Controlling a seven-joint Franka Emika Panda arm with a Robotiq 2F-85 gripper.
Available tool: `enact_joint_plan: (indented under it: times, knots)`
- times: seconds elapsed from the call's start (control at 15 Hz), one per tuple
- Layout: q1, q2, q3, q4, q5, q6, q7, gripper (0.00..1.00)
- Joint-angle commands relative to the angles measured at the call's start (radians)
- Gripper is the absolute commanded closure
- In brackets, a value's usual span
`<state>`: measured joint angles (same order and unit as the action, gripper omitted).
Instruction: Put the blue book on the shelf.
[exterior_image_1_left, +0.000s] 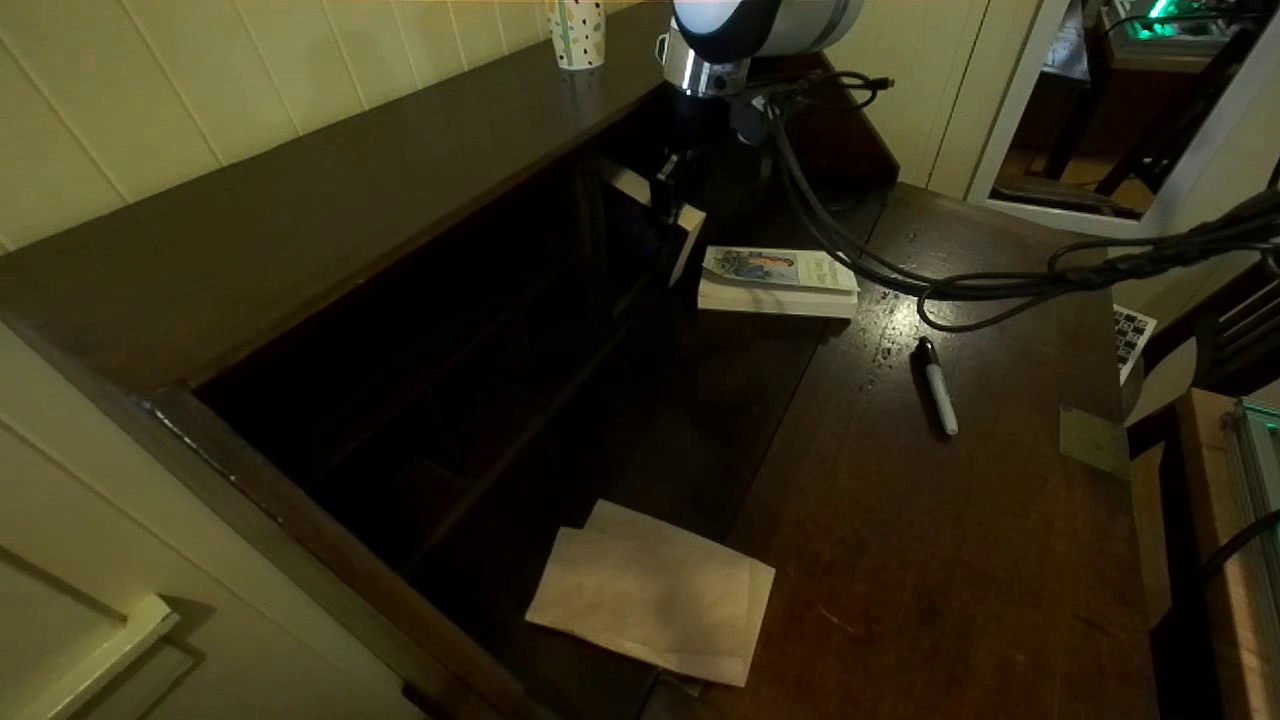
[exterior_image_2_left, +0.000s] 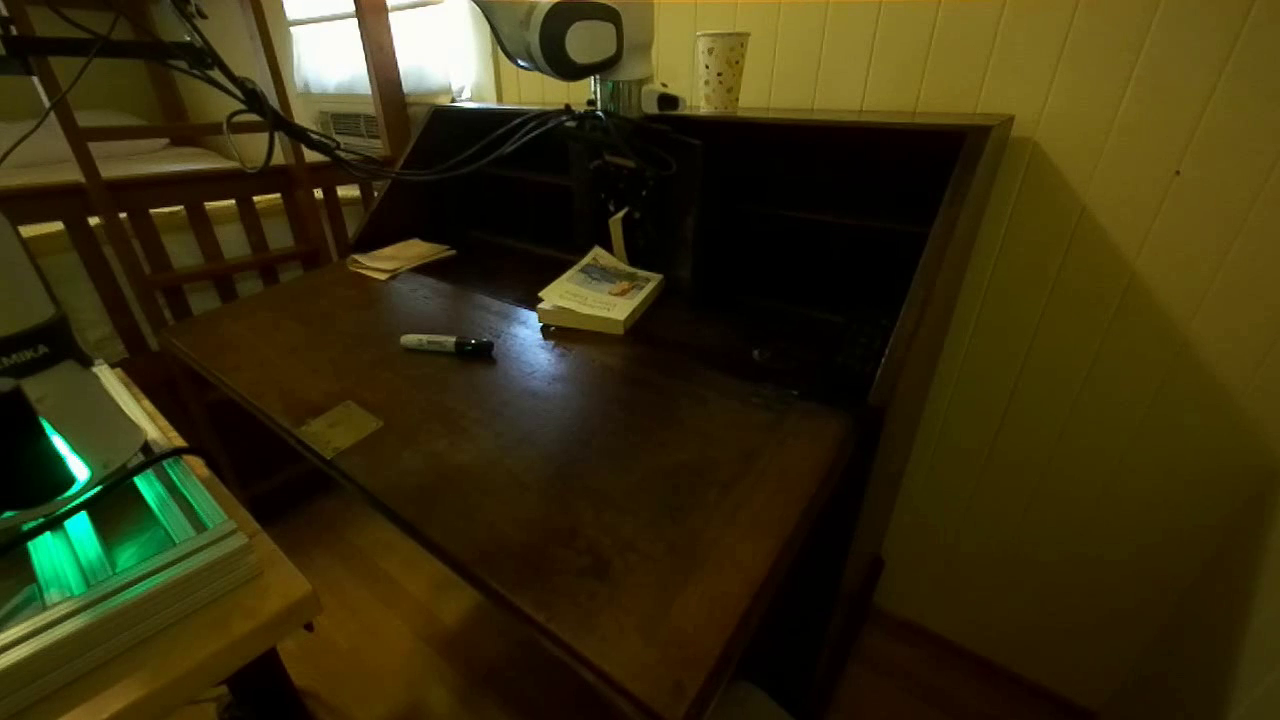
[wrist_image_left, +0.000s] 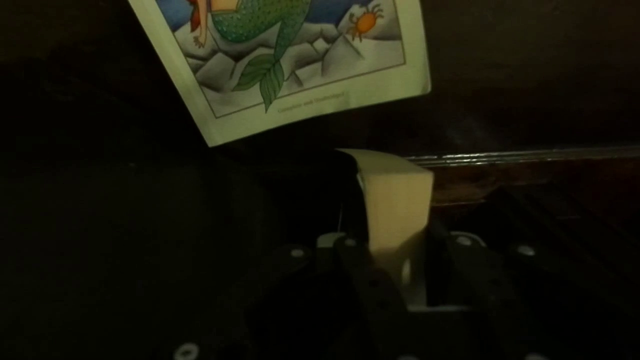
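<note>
Bench (exterior_image_2_left: 600, 480): dark reddish-brown wood, scuffed, one bright glare patch. Along its back, the shelf (exterior_image_1_left: 300, 230): dark-brown, open compartments, flat top board bearing a patterned cup (exterior_image_2_left: 721, 70). Room: pale panelled wall (exterior_image_2_left: 1130, 180); window (exterior_image_2_left: 430, 45) and wooden bed frame (exterior_image_2_left: 220, 180) at upper left of that frame. On the bench, in both exterior views: white-covered book (exterior_image_1_left: 780, 280), lying flat; marker (exterior_image_1_left: 938, 388), dark-capped; loose paper (exterior_image_1_left: 655, 600).

Blue book (wrist_image_left: 397, 210): I have it gripped, jaws closed on its two sides, lower right of centre in the wrist view. In an exterior view its page edges (exterior_image_1_left: 688, 240) show at upper middle, before the shelf, near the white-covered book; whether it is inside a compartment I cannot tell. Appearance: near-black cover, detail lost in shadow; pages pale cream; slightly tilted.
</note>
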<state>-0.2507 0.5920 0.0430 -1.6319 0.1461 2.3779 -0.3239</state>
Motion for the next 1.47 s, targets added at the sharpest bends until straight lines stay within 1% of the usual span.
enact_joint_plan:
  times: [0.0, 0.07, 0.13, 0.2, 0.27, 0.33, 0.4, 0.73, 0.87, 1.2, 1.4]
  knots:
    - [-0.002, 0.038, -0.001, 0.062, 0.009, -0.012, -0.021, 0.93]
    - [0.002, 0.04, -0.005, 0.064, 0.003, -0.008, -0.015, 0.93]
    - [0.003, 0.041, -0.005, 0.065, 0.003, -0.005, -0.014, 0.87]
    - [0.007, 0.041, -0.009, 0.065, -0.002, 0.004, -0.007, 0.7]
    - [0.012, 0.039, -0.013, 0.062, -0.007, 0.012, -0.002, 0.45]
    - [0.013, 0.039, -0.013, 0.061, -0.009, 0.016, -0.006, 0.45]
    - [0.017, 0.038, -0.016, 0.059, -0.013, 0.022, -0.003, 0.41]
    - [0.021, 0.037, -0.019, 0.053, -0.021, 0.021, -0.002, 0.05]
    - [0.032, 0.026, -0.023, 0.041, -0.025, 0.019, 0.014, 0.0]
    - [0.082, -0.029, -0.068, -0.013, -0.071, -0.002, 0.111, 0.0]
    - [0.119, -0.062, -0.113, -0.044, -0.13, -0.006, 0.193, 0.0]
